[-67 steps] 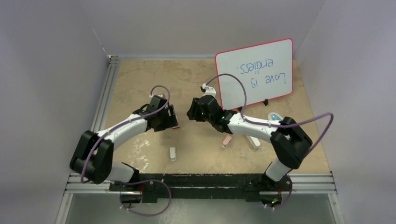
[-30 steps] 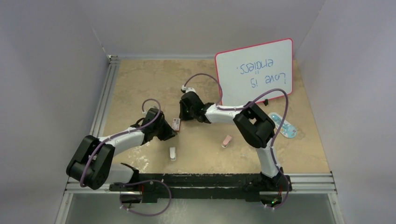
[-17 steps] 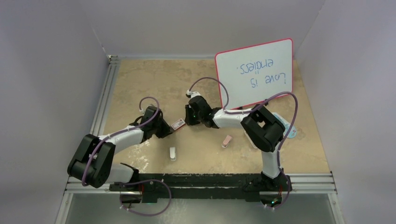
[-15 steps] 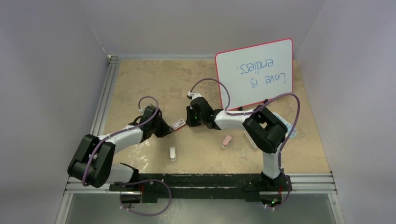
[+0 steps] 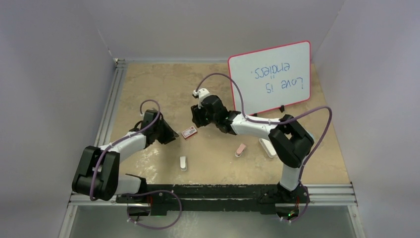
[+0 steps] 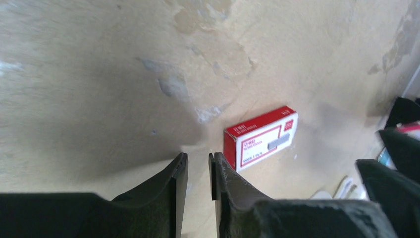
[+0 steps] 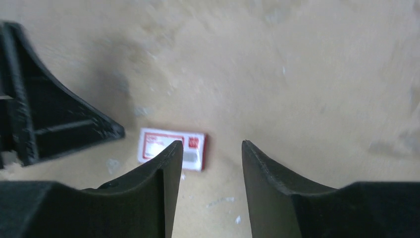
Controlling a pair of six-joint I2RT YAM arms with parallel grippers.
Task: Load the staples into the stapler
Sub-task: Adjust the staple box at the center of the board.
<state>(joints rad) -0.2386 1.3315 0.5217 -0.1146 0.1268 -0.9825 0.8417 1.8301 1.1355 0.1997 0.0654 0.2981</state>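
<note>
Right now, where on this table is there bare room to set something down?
The far-left stretch of the table, between the side rail and the whiteboard, is bare. So is the near-right corner beyond the right arm. The middle is crowded: the left gripper and right gripper flank the red staple box, with the pink stapler nearby.

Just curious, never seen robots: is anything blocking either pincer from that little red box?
Nothing visible does. The box lies alone, just ahead of the left pincer and close before the right pincer, with no object between.

Staple box (image 6: 261,137) just beside left claw (image 6: 198,161)
</note>
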